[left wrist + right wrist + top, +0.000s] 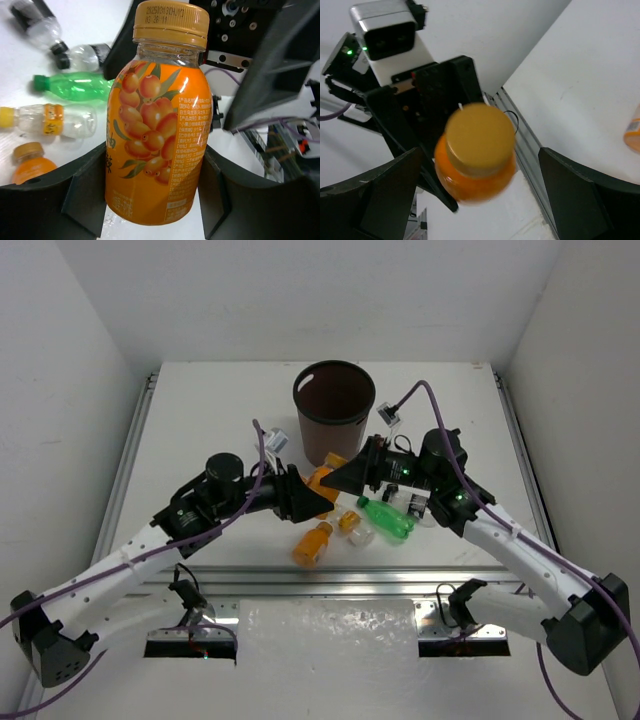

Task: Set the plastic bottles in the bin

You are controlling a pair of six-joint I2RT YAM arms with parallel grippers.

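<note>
The setting is a robotics lab test cell. In the overhead view a bare white table (200, 410) is boxed in by plain white panels (60, 360) at left, right and top. Aluminium rails (128, 455) edge it, and two white arms (110, 575) trailing purple cables (436, 405) are bolted along the bottom edge.

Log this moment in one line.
left hand: shut on orange bottle | right hand: open, facing that bottle | bin: upright, held bottle not inside
</note>
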